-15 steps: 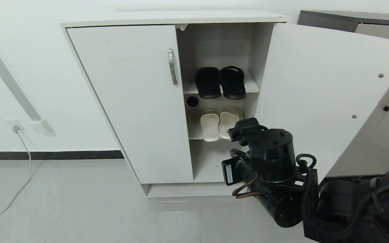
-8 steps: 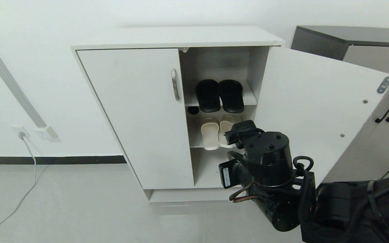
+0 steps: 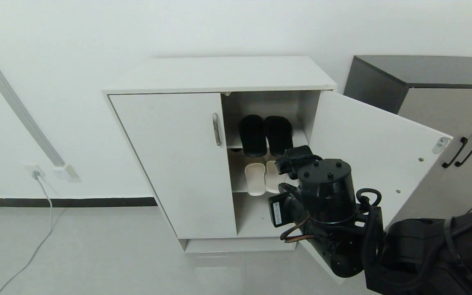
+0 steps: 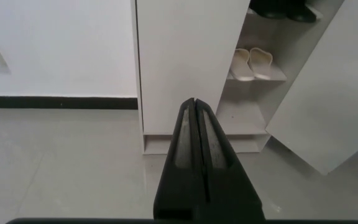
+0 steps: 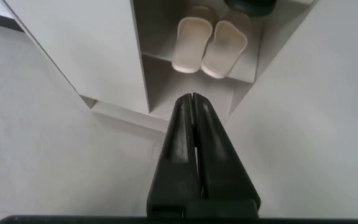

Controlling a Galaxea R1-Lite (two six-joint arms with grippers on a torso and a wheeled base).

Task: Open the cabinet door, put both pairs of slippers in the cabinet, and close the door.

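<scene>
The white cabinet point(image 3: 219, 73) stands in the middle of the head view, its left door point(image 3: 170, 164) shut and its right door point(image 3: 367, 151) swung wide toward the right of the frame. Both pairs are inside: the black slippers point(image 3: 265, 135) lie side by side on the upper shelf, and the white slippers point(image 3: 260, 178) lie on the shelf just below. So opening and loading look done, and what is left is to close the right door. The right gripper point(image 5: 193, 102) hangs in front of the open compartment near that door's inner face, fingers pressed together and holding nothing. The left gripper point(image 4: 194, 106) is well back from the cabinet, fingers likewise together and empty.
</scene>
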